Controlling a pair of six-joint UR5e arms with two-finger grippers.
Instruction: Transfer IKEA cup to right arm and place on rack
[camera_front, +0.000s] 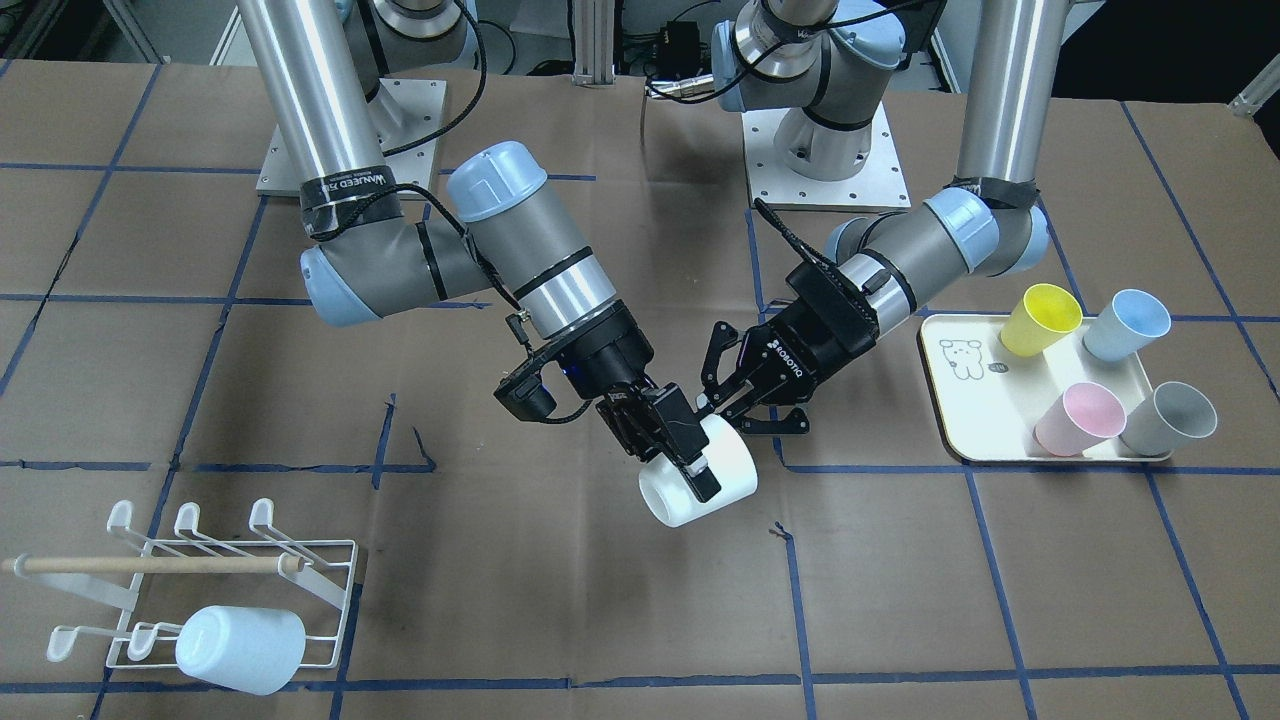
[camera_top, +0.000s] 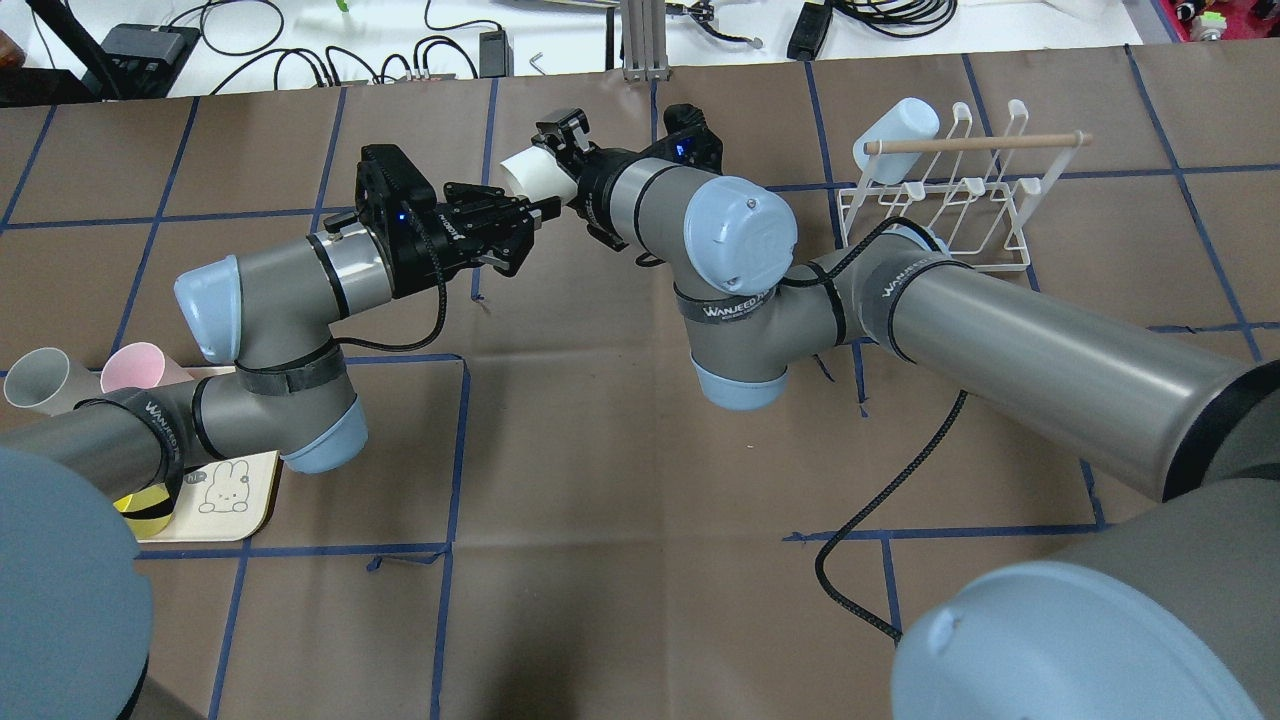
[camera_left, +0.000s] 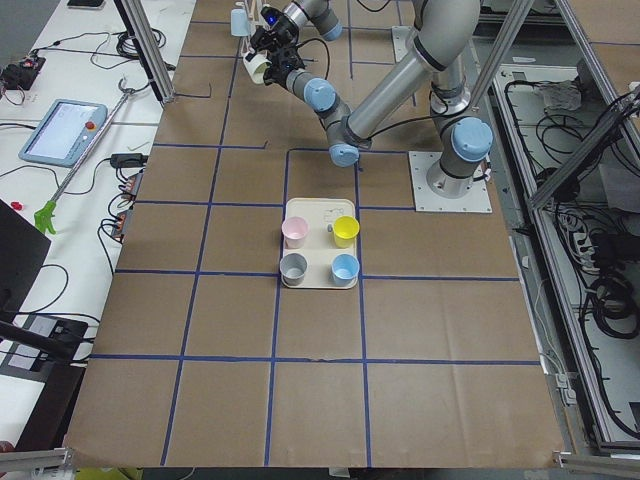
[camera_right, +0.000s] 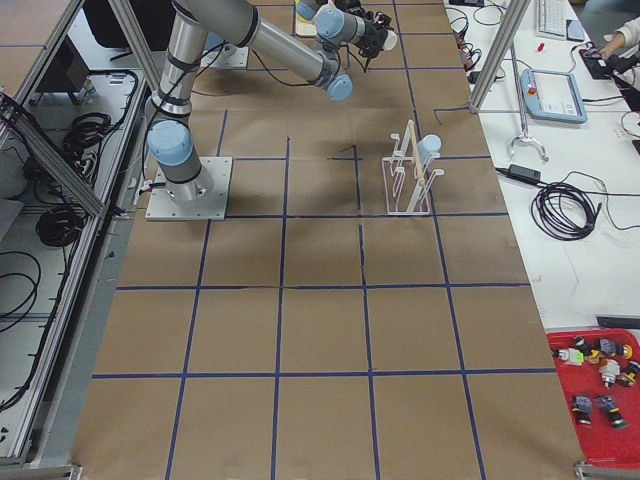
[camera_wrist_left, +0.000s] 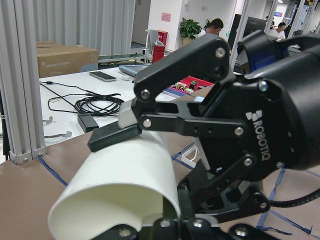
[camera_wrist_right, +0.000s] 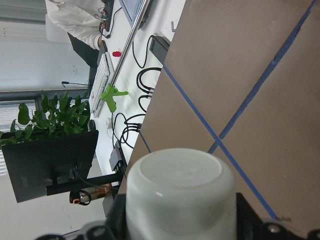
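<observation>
Above the middle of the tabletop (camera_front: 560, 620), clear of its surface, the IKEA cup (camera_front: 730, 462) lies tilted, clamped across its wall by the right tool (camera_front: 690, 465). The left tool (camera_front: 725, 410) sits just beside the cup's end on the robot's left, jaws nearly shut. On the robot's right, by the operators' edge, stands the rack (camera_front: 150, 565). Another cup (camera_front: 240, 650) sits on its operator-side prong row. Well apart, on the robot's left, a tray (camera_front: 975, 400) carries four cups (camera_front: 1080, 418), two by two.
</observation>
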